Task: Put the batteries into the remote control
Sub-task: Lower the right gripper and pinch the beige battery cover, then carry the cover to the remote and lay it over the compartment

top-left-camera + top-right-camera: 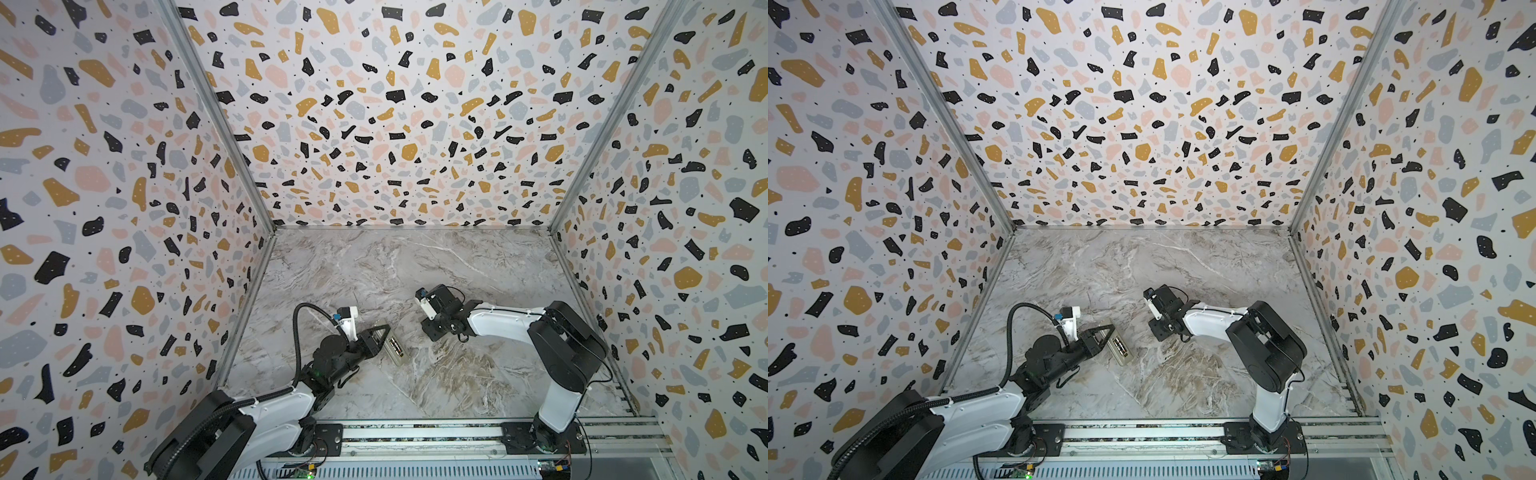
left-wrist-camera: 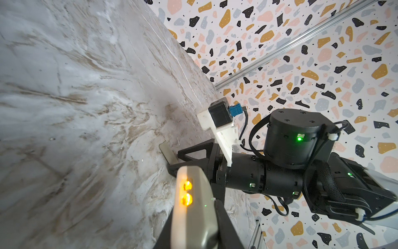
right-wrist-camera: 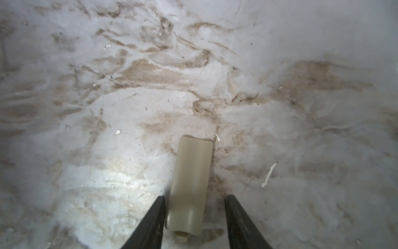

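Clamped remote control (image 2: 191, 207); cover plate (image 3: 190, 179) between right gripper's (image 3: 195, 202) parted jaws

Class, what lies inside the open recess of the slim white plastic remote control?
Two slim dark batteries with gold ends lie side by side in the remote control. The recess floor beneath them is covered and cannot be seen.

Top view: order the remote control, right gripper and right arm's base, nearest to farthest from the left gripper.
1. remote control, clamped in the left gripper.
2. right gripper, just right of centre.
3. right arm's base, front rail, far right.
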